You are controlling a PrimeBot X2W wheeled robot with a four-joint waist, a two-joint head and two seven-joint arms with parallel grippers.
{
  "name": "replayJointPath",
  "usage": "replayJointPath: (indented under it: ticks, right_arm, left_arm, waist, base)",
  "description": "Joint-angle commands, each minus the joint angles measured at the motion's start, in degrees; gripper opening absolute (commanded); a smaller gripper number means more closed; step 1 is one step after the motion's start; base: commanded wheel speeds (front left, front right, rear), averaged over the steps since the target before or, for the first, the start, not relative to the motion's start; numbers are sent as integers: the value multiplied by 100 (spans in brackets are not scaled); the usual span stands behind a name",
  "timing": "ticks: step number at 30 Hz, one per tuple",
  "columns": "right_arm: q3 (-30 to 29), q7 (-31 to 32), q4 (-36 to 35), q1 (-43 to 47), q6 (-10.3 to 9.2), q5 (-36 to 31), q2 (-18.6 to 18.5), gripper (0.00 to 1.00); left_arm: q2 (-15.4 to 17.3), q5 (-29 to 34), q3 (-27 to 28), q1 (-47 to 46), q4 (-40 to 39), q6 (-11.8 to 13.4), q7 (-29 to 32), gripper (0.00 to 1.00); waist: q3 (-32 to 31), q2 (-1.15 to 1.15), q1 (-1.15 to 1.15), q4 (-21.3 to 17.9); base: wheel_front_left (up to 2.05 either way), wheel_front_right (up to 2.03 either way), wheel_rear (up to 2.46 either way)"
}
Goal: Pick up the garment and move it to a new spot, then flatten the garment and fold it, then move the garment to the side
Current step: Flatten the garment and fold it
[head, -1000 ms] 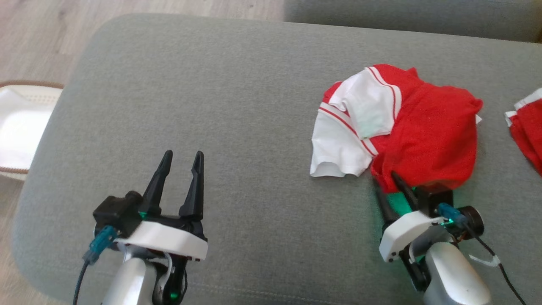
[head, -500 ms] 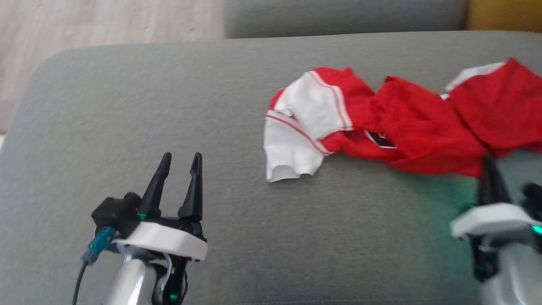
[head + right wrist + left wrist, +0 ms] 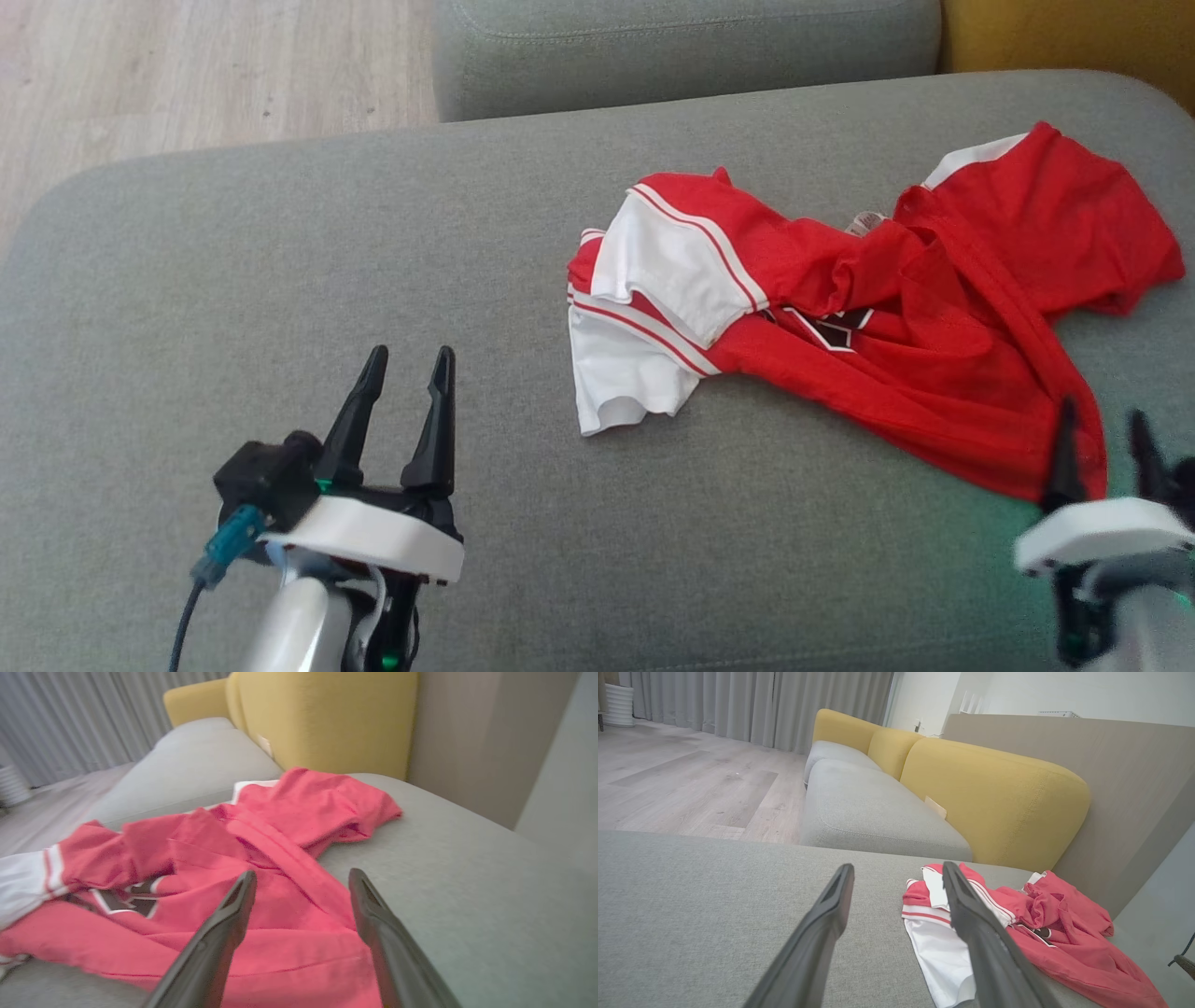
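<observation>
The garment [image 3: 896,317] is a red shirt with white, red-striped sleeves, lying rumpled and partly spread across the right half of the grey cushion [image 3: 373,261]; it also shows in the left wrist view [image 3: 1017,933] and the right wrist view [image 3: 261,868]. My right gripper [image 3: 1102,434] stands open at the shirt's near right hem, its fingers over the red cloth and nothing pinched between them. My left gripper [image 3: 406,373] hovers open over bare cushion, well to the left of the white sleeve [image 3: 625,373].
A second grey seat cushion [image 3: 681,47] lies beyond the one I work on, with yellow backrests [image 3: 994,793] along the right. Wooden floor [image 3: 187,75] shows past the cushion's far left edge.
The right gripper dragged the shirt's hem to the right, spreading the bunched garment out, then let go and opened. The head camera swung right. The left gripper moved a little.
</observation>
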Motion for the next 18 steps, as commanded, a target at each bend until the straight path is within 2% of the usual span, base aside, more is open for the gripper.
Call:
replayJointPath:
  ticks: [1,6,7,11,18]
  right_arm:
    - [428,-154,-246,-189,-4,139,-32,100]
    - [1617,-339,-709,-37,-4,617,-32,100]
    - [1617,-339,-709,-37,-4,617,-32,100]
    - [2316,-388,-1057,155,-4,816,-32,100]
    - [2986,-332,-1158,155,-4,611,-32,100]
  left_arm:
    - [15,-26,146,-128,-168,10,-29,100]
    - [15,-54,148,-112,-152,15,-29,100]
    - [15,-54,148,-112,-152,15,-29,100]
    - [15,-77,99,-112,-155,21,-29,100]
    - [15,-86,8,-92,-162,28,-29,100]
  waist:
    - [-15,0,0,14]
    - [-52,0,0,83]
    - [-52,0,0,83]
    - [-71,0,0,201]
    - [-47,0,0,517]
  base:
    - [0,0,0]
    - [0,0,0]
    - [0,0,0]
    - [0,0,0]
    - [0,0,0]
